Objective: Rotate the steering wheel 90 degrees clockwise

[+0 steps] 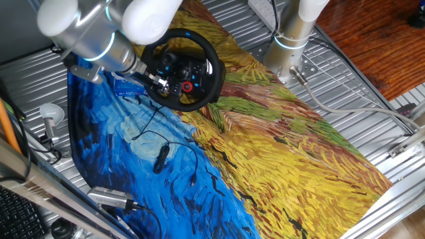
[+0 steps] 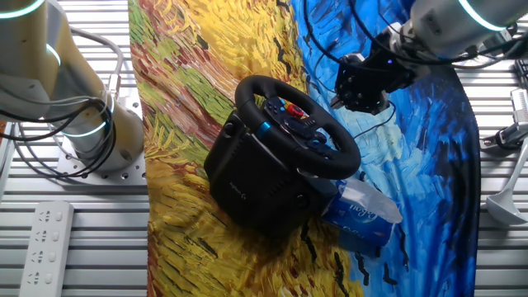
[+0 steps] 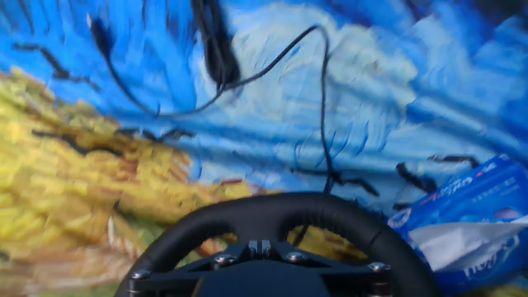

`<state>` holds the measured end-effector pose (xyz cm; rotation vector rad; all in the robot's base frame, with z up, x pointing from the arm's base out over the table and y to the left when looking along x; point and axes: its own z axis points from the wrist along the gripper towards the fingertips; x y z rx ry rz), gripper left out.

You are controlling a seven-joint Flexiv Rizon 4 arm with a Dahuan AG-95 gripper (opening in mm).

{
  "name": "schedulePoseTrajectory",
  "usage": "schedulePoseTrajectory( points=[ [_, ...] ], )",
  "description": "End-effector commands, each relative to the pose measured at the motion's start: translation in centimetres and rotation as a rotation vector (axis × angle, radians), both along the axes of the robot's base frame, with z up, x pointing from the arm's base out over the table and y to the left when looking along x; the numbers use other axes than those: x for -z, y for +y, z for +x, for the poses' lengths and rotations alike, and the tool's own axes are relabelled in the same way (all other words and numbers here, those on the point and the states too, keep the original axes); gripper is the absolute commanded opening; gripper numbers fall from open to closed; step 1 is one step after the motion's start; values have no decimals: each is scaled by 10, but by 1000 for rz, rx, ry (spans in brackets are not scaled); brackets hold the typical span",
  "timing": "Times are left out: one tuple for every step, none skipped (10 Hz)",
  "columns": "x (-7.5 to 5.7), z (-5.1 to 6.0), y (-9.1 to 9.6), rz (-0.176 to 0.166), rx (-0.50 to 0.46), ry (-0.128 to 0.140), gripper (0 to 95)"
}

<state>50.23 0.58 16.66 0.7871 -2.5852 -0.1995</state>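
The steering wheel (image 2: 299, 128) stands tilted on its black base (image 2: 247, 177) on the painted cloth (image 2: 206, 74), its face turned toward two o'clock in the other fixed view. The gripper (image 2: 363, 87) hovers just off its rim at two o'clock; its fingers are closed. A tissue pack (image 2: 363, 213) lies beside the base, and ribbed metal tabletop (image 2: 82, 239) surrounds the cloth.

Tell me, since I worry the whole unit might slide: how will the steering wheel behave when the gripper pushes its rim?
The steering wheel probably turns on its hub. Its bulky black base looks heavy, so tipping seems unlikely. It stands on loose cloth, so it might creep.
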Motion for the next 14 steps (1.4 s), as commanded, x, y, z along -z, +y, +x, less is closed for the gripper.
schedulePoseTrajectory(
  points=[
    [0,-1,0,6,0,-13,0],
    [0,-1,0,5,3,-13,0],
    [0,-1,0,5,4,-13,0],
    [0,-1,0,10,-3,-16,0],
    [0,-1,0,16,-4,-18,0],
    [0,-1,0,16,-2,-18,0],
    [0,-1,0,13,1,-17,0],
    [0,-1,0,13,3,-17,0],
    [1,-1,0,15,2,-17,0],
    [2,-1,0,16,-1,-17,0],
    [3,0,-1,17,-3,-17,0],
    [3,0,-1,17,1,-19,0],
    [3,0,-1,19,2,-19,0],
    [4,0,-1,17,1,-18,0]
  ],
)
